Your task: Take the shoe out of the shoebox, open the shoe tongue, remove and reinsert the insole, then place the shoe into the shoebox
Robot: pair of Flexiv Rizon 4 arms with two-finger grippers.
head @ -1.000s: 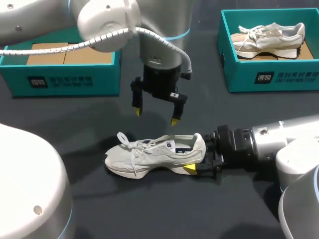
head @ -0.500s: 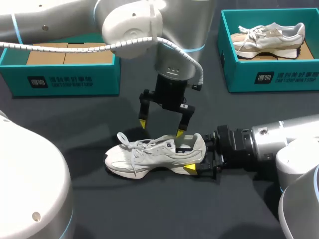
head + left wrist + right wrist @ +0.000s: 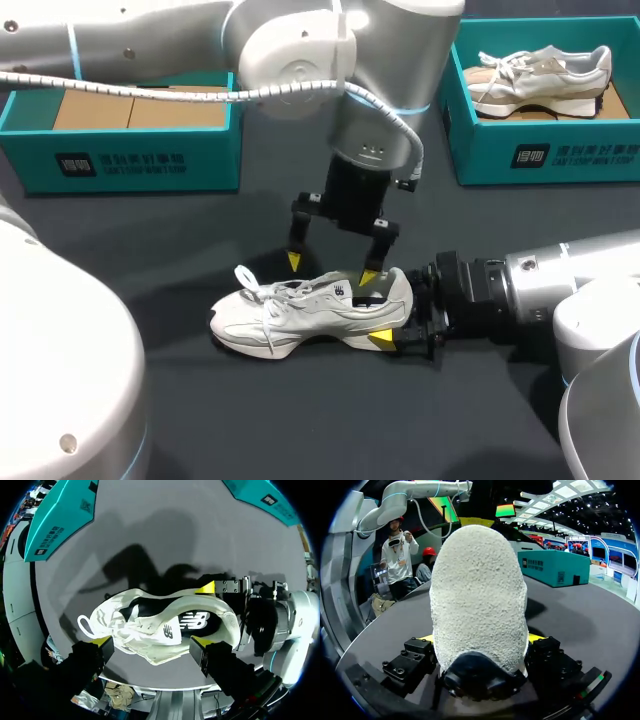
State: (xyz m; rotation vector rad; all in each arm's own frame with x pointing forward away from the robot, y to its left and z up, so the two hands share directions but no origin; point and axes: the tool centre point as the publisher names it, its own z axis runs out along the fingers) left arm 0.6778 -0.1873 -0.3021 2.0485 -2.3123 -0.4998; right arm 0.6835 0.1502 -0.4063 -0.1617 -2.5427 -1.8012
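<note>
The shoe [image 3: 310, 315] lies sole down on the dark table [image 3: 200, 420], toe toward my left side and heel toward my right arm. My right gripper [image 3: 392, 318] grasps it at the heel: in the head view one yellow fingertip shows against the near side of the heel, and in the left wrist view the other shows against its far side. In the right wrist view the heel of the shoe [image 3: 479, 595] fills the space between the fingers of that gripper [image 3: 480, 641]. The right arm comes in low and roughly level with the table, pointing along the length of the shoe. My left gripper [image 3: 332, 270] hangs directly above the shoe, fingers pointing down and spread wide, grasping nothing. One fingertip stands at the collar opening near the heel, the other on the far side of the shoe near the laces. In the left wrist view the shoe [image 3: 160, 625] lies ahead of and between the fingers of the left gripper [image 3: 150, 645]; I cannot tell whether either tip touches it. The left arm reaches in past the middle of the table. The far-left teal shoebox [image 3: 120, 165] shows brown card inside. The far-right teal shoebox [image 3: 540, 155] holds a second shoe [image 3: 535, 75]. Both boxes are well apart from the grippers.
</note>
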